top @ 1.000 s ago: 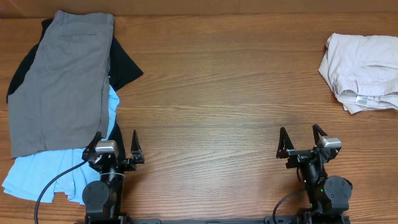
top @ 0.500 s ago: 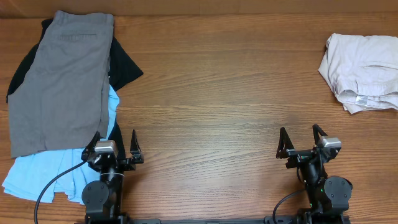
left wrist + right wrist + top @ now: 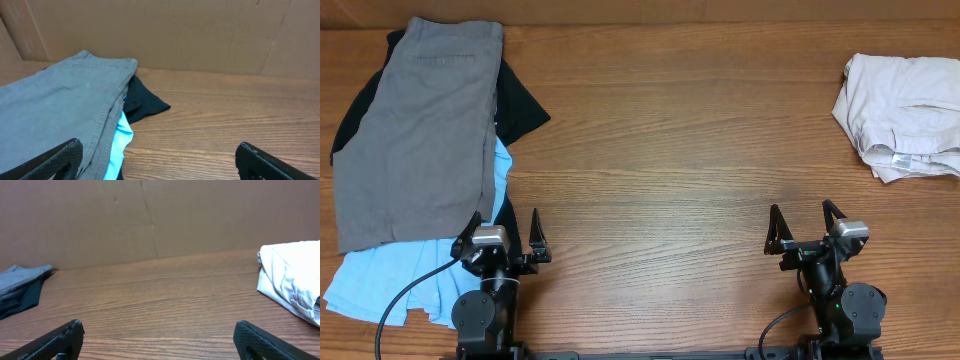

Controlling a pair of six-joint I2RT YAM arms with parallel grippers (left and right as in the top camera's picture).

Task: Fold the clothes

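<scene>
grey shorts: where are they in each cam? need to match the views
Overhead: grey shorts at upper left, on top of the pile.
Left wrist: grey shorts fill the left side, running off the lower left.
Right wrist: grey shorts are only a small piece at the far left edge.
Shared landmark: the black garment peeking out from under them, seen in all three.

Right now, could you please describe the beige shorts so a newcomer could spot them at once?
Start at the wooden table, then to its far right edge. The beige shorts lie there crumpled and alone, with a white label, far from the grey-topped pile opposite.
</scene>
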